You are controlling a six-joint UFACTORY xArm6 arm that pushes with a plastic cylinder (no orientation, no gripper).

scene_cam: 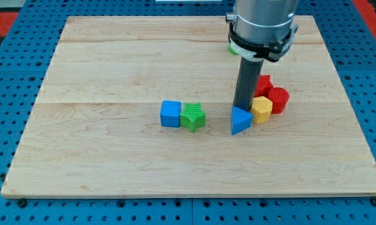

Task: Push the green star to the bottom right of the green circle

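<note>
The green star (192,117) lies near the middle of the wooden board (100,150), touching a blue cube (170,114) on its left. The green circle (233,47) is mostly hidden behind the arm near the view's top; only a green sliver shows. My tip (241,110) stands right of the star, just above a blue triangle (240,120) and seemingly touching its upper edge. The star lies well below and to the left of the green circle.
A yellow block (261,109) sits right of the blue triangle. Two red blocks (263,83) (278,99) cluster just above and right of it. The arm's grey body (263,25) covers part of the board's top.
</note>
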